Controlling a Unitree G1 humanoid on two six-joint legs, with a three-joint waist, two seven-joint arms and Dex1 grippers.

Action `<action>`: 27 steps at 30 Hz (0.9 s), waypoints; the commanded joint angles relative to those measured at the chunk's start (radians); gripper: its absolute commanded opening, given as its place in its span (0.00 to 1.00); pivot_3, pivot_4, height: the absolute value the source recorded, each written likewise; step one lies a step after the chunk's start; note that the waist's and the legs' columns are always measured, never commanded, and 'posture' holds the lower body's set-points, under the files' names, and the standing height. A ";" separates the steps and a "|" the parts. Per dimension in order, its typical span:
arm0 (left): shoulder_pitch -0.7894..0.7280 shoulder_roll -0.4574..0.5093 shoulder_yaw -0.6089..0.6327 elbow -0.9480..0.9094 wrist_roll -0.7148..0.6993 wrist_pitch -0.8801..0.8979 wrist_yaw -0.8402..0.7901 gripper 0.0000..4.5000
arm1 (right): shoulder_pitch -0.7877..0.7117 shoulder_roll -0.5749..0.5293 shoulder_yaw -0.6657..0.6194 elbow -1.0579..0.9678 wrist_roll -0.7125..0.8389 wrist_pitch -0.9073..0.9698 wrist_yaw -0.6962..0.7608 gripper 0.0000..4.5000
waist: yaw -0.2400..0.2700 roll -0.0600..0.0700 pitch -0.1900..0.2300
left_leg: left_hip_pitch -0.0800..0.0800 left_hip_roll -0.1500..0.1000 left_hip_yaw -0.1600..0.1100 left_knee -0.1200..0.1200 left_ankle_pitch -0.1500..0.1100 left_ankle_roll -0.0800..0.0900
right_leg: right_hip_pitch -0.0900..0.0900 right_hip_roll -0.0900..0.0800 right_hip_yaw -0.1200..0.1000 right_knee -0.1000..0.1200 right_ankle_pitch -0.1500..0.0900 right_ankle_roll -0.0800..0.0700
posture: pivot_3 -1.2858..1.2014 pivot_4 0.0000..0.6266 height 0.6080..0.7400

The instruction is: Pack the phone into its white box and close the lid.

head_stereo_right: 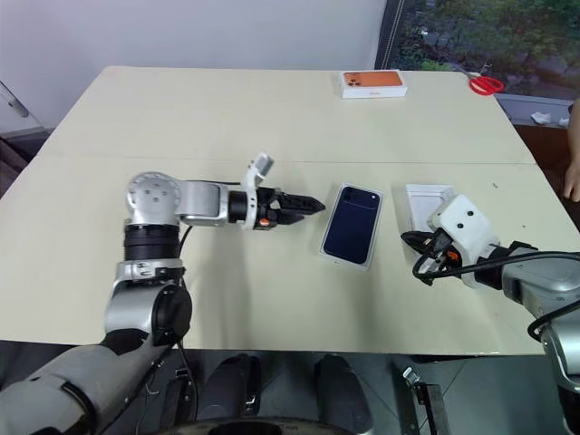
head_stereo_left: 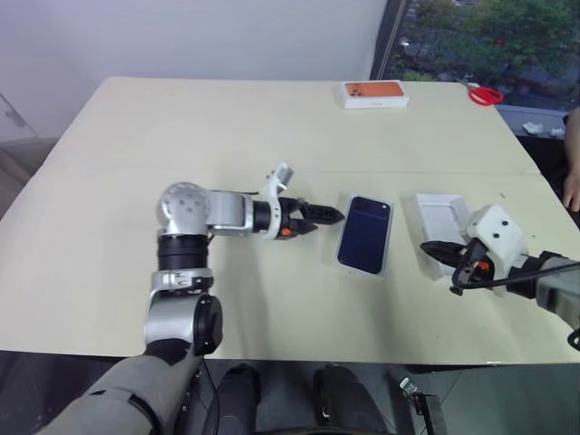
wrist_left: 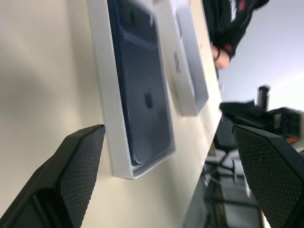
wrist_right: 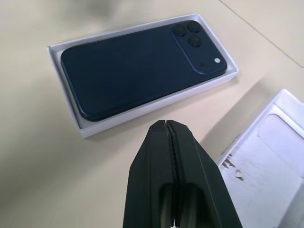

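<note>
Right gripper (wrist_right: 167, 124) up close, fingers pressed together, empty, hovering over table (head_stereo_left: 181, 136) beside upturned lid (head_stereo_left: 439, 217). Left gripper (head_stereo_left: 331, 216) spread wide, empty, tips pointing at white box (wrist_right: 64, 47) just beside it. Phone (wrist_right: 133, 71) lies back-up inside box, camera cluster showing. Orange-topped box (head_stereo_left: 373, 92) and red scissors (head_stereo_left: 485, 95) at far edge.

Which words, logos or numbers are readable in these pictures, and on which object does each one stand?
No text is readable.
Phone: a small logo mark on its back, no words.
Lid: dark print on its side wall, too blurred to read.
Orange-topped box: nothing legible.
</note>
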 commanded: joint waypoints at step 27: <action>0.129 0.169 -0.914 -0.102 0.820 -1.046 -0.667 0.01 | -0.186 0.097 0.358 0.094 -0.144 0.122 -0.265 0.00 | -0.002 0.001 0.000 | 0.005 0.000 0.002 0.000 -0.002 0.004 | 0.006 0.001 0.001 -0.003 0.000 0.000 | 0.52 0.24 0.89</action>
